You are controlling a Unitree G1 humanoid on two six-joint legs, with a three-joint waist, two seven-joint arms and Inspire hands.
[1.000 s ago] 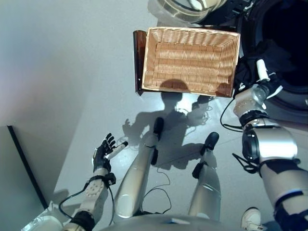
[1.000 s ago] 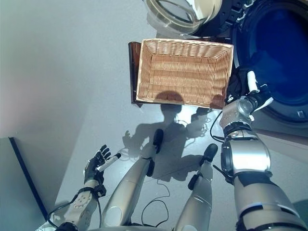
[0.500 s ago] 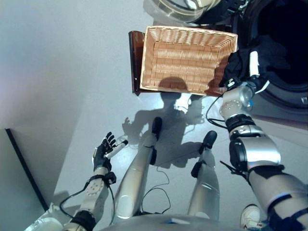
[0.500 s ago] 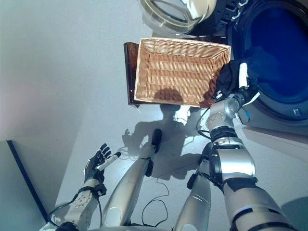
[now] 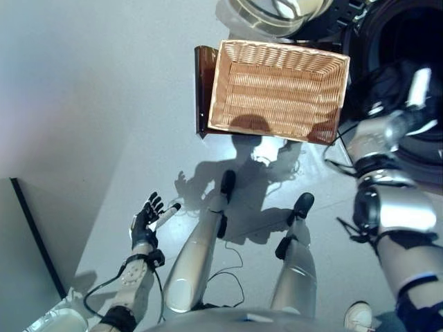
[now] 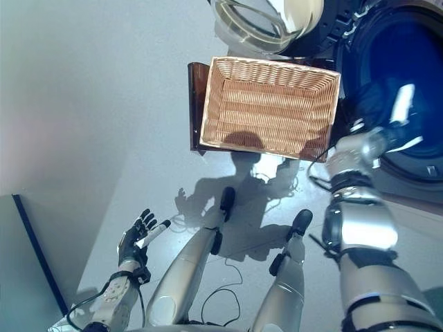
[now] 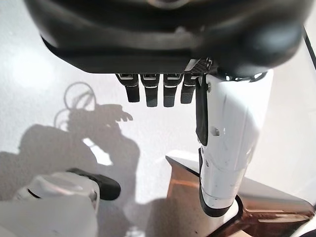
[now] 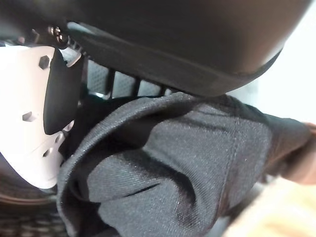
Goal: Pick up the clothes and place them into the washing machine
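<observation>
Your right hand (image 8: 29,133), fingers and thumb clamped on the dark garment (image 8: 163,168), swung from the emptied wicker basket (image 5: 277,90) to the washing machine's open drum (image 6: 408,83), leaving only the release; your left hand (image 5: 147,218) hung slack-fingered, empty.

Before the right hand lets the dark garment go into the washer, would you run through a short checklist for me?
1. Right hand closed on the dark garment: ok.
2. Washing machine door swung open: ok.
3. Hand at the drum opening: ok.
4. Garment fully past the drum rim: cannot tell.
5. Wicker basket emptied: ok.
6. Left hand open, low by the robot's side: ok.
</observation>
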